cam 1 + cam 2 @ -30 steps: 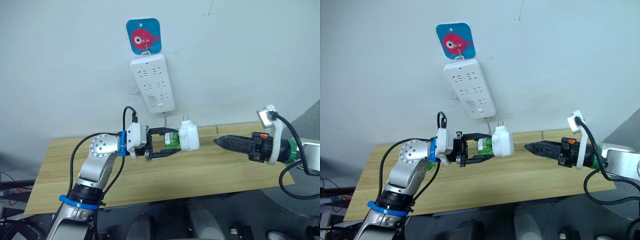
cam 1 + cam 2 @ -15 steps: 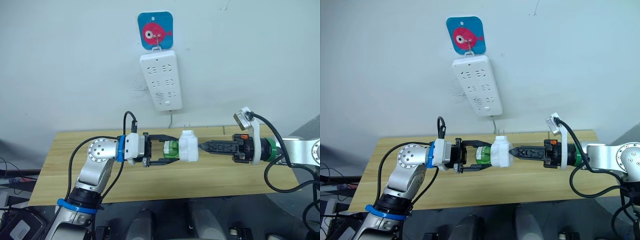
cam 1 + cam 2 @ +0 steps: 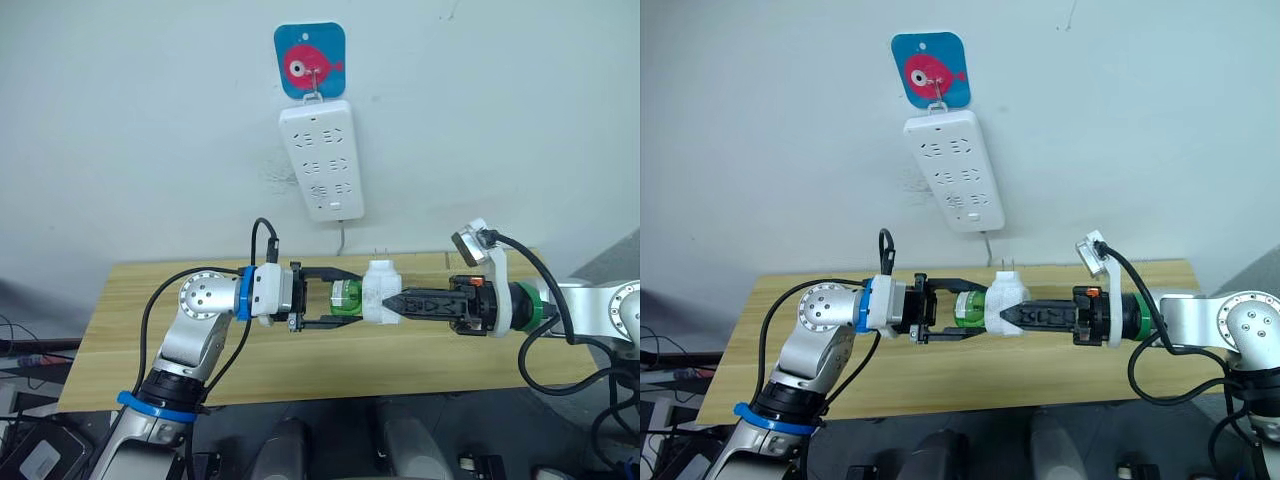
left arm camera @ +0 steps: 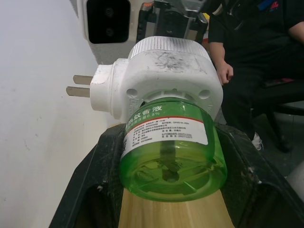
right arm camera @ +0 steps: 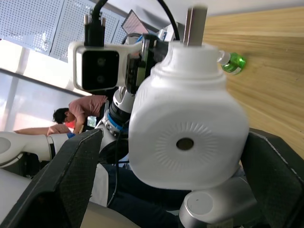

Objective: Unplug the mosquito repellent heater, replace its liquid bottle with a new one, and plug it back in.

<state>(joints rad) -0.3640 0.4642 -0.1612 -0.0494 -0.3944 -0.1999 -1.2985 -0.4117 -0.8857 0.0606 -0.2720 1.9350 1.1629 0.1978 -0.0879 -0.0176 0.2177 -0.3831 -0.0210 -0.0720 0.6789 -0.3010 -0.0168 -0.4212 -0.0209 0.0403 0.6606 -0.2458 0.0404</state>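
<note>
Pincer fingers of the left arm (image 3: 322,297) clench the green liquid bottle (image 3: 345,297) at centre frame, above the wooden worktop (image 3: 130,310). Screwed onto the bottle, the white mosquito repellent heater (image 3: 380,293) hangs in the air, prongs pointing up. From the right, the right pincer (image 3: 400,303) reaches the heater's vented face, fingers spread around its body. Higher up, the power strip (image 3: 320,160) hangs on the wall.
</note>
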